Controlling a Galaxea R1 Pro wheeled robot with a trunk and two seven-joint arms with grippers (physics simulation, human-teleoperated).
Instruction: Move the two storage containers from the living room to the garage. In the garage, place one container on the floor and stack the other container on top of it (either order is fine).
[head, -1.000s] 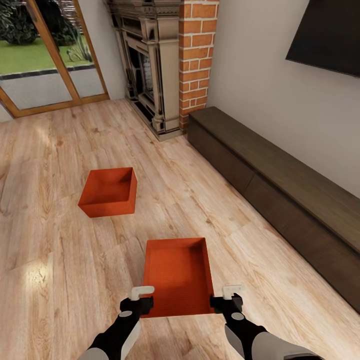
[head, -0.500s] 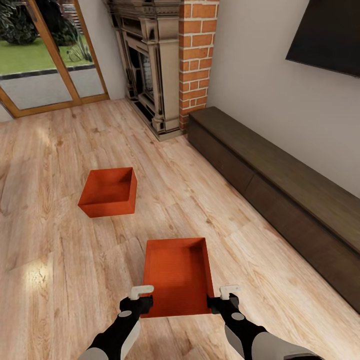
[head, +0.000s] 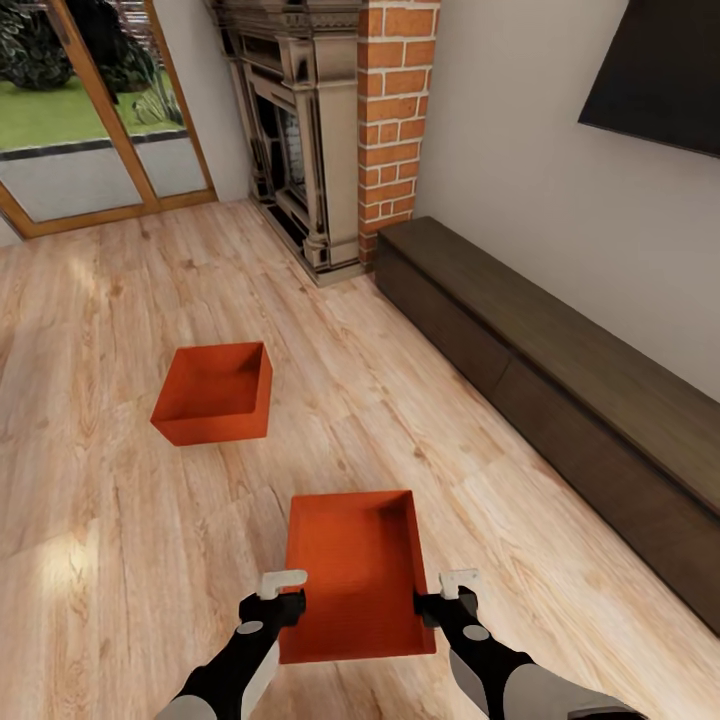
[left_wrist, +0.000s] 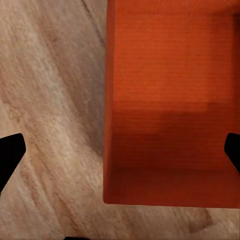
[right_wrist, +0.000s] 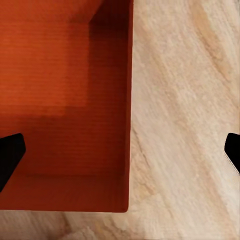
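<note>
Near storage container: between left claw and right claw, each spread wide astride a side wall, unclamped. Far storage container: on living-room plank floor, well apart. Fireplace beyond. Progress: neither moved; garage stacking all outstanding.

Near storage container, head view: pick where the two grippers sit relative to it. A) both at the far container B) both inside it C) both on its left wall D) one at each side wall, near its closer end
D: the left gripper is at the near container's left wall and the right gripper at its right wall, near the closer end.
</note>
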